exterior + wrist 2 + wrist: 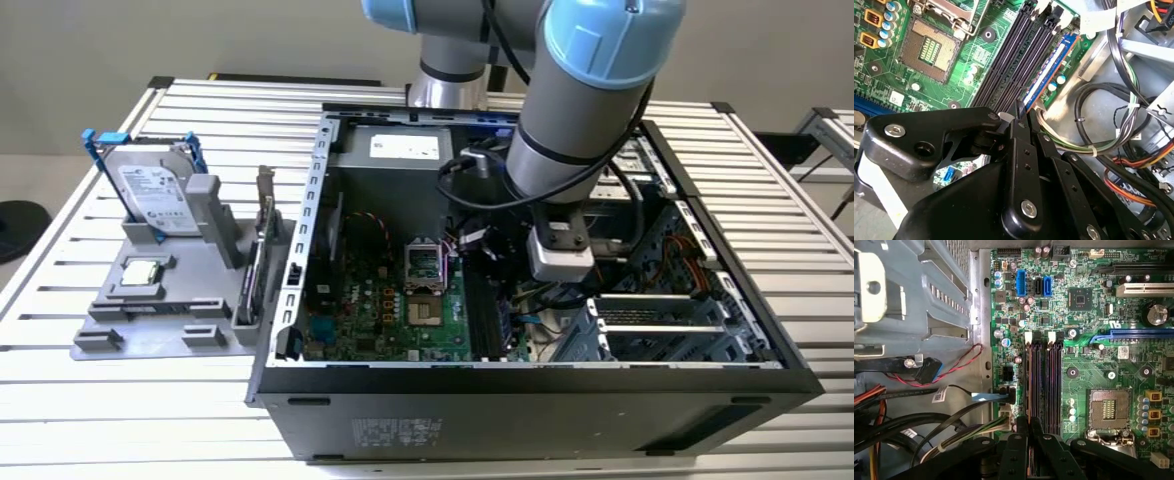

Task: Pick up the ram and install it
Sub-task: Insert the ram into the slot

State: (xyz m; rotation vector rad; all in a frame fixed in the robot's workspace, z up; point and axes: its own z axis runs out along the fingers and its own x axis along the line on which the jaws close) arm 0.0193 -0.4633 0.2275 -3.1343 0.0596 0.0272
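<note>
The ram (1051,65) is a thin blue-green stick with a pale label, seen edge-on. It stands in the outermost memory slot of the green motherboard (974,60), at the board's cable-side edge. My gripper (1023,111) is shut on its near end, with the black fingertips (1018,107) pinching the stick's top edge. In the first wrist view my gripper (1029,426) sits over the same slot row (1030,380), the stick a thin line between the fingers. In the exterior view my arm (574,130) reaches down into the open computer case (534,385).
Bundled cables (1104,145) lie right beside the slot. The bare processor socket (1109,407) is on the slots' other side. A metal drive cage (914,295) stands past the cables. Outside the case, a grey holder (160,310) carries a hard drive (154,195) and a bracketed card (260,250).
</note>
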